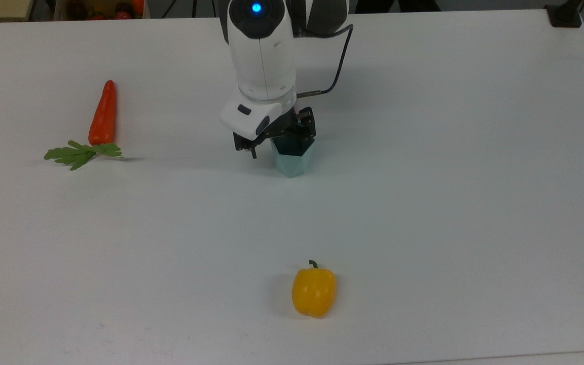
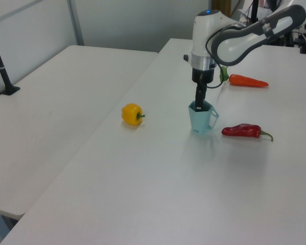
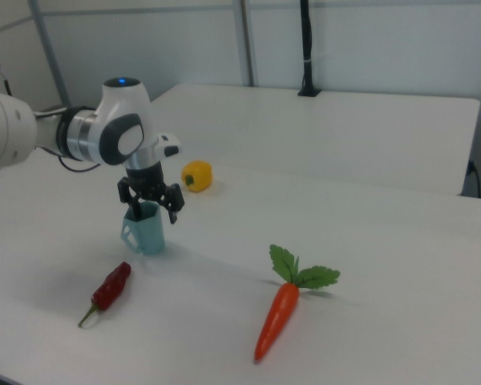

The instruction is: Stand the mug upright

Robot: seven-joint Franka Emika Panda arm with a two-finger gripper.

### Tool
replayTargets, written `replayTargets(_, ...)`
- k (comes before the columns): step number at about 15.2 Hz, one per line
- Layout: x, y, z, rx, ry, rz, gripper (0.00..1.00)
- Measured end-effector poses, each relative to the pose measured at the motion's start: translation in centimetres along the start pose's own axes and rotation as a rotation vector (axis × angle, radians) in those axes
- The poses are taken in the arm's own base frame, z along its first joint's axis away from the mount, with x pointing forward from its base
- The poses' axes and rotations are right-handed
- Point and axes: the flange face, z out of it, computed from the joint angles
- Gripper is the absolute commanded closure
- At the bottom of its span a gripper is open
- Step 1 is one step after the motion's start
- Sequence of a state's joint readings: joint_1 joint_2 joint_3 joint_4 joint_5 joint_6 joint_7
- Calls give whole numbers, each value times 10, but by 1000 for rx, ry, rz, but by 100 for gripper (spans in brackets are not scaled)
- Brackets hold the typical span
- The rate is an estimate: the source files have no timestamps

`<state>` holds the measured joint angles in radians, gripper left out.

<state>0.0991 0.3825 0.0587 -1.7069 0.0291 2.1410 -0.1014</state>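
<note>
We record the items from nearest to farthest as the top view presents them. Nearest lies a yellow pepper (image 1: pixel 314 292), resting on its side on the white surface (image 1: pixel 449 203), well apart from everything else; it bears no label.

Farther back, near the middle of the surface, the mug (image 1: pixel 292 156) stands upright on its base, its hexagonal rim facing up and its dark interior visible. In the left view (image 2: pixel 201 118) its handle points toward the left view's right, toward a red chili pepper (image 2: pixel 245 131) lying near it but apart from it. We note a small dark mark low on the mug's wall in the left view; it cannot be read.

The gripper (image 1: pixel 276 143) hangs directly over the mug's rim with its fingers spread open. In the right view (image 3: pixel 151 207) one finger reaches down at the mug's rim and the other stands outside the mug wall; we cannot tell whether either touches it.

To the top view's left, well apart from the mug, a carrot (image 1: pixel 103 114) with green leaves lies flat on the surface. A blue light glows on the arm's top. We find no legible writing or brand on any item.
</note>
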Motion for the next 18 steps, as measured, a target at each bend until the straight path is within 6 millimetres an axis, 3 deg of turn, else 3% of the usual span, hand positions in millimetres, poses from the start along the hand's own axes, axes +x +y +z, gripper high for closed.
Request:
replayTargets(2, -1, -2, -31, -2, 11, -4, 0)
replayTargets(5, -13, -8, -102, -5, 8, 7, 0)
replayTargets(8, -39, -14, -174, -9, 2, 78, 0)
replayTargets(11, -74, -17, -227, -15, -19, 198, 0)
replayTargets(14, -102, -21, -261, -22, -38, 278, 0)
replayTargets(18, -116, -18, -279, -25, -20, 294, 0)
